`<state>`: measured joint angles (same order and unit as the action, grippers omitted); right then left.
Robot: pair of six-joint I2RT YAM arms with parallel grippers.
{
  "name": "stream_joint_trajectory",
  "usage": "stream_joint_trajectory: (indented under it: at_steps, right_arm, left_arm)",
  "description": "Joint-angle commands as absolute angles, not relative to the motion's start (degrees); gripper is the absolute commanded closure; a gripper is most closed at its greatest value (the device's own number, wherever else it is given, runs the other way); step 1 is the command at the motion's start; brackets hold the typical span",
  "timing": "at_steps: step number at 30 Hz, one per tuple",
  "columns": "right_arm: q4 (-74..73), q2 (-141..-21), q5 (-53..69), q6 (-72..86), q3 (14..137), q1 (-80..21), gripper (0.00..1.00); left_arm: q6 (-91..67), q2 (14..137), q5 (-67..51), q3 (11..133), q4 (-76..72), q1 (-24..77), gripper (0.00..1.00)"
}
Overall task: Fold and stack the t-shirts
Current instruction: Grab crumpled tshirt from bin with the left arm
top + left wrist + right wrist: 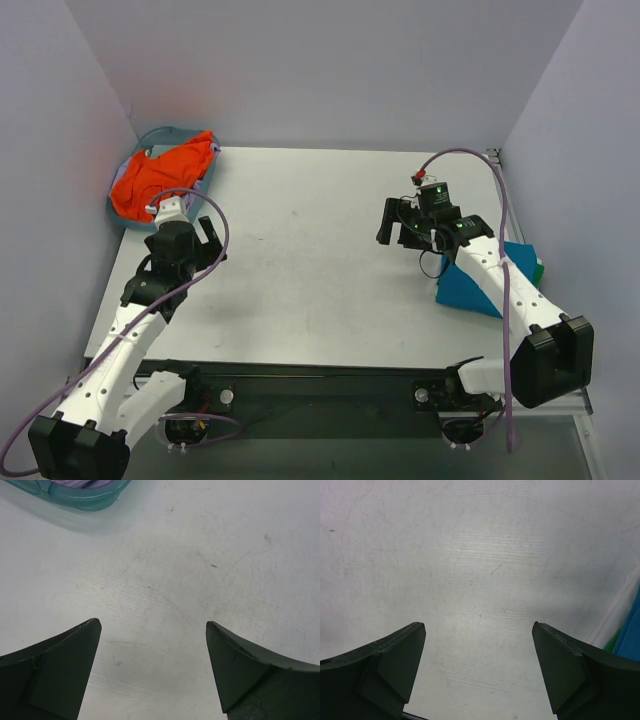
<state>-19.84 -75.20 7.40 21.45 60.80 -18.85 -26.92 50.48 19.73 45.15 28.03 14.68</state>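
A bright orange-red t-shirt lies crumpled in a translucent teal basin at the far left. A folded teal-blue t-shirt lies at the right under my right arm, with a green one showing at its far edge; both peek into the right wrist view. My left gripper is open and empty over bare table just in front of the basin. My right gripper is open and empty over bare table, left of the folded stack.
The white table is walled in by grey panels on three sides. A black rail runs along the near edge by the arm bases. Purple cables loop off both arms.
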Motion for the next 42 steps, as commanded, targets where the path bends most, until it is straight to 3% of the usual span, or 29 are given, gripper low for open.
stream_joint_trajectory:
  at_steps: [1,17,24,32,42]
  right_arm:
    - [-18.5,-73.0,5.6,22.3,60.9,-19.2,0.08]
    - [-17.6,-74.1,3.3,22.9,62.1,-19.2,0.07]
    - [-17.2,-75.5,2.4,23.0,64.0,-19.2,0.07]
    - [-17.5,-77.5,1.8,22.7,66.3,-19.2,0.07]
    - [-22.1,-81.5,0.9,21.8,71.4,-19.2,0.07]
  left_arm:
    - [-25.7,50.4,21.3,47.7,26.2,14.9,0.02]
    - [-13.3,56.9,23.2,52.2,12.9,12.4,0.03]
    - [-16.0,74.7,12.0,64.8,9.1,-3.2,0.03]
    - [-14.5,94.9,8.9,81.4,8.2,-8.3,0.02]
    - [-16.5,122.5,3.4,110.3,18.4,-12.7,0.03]
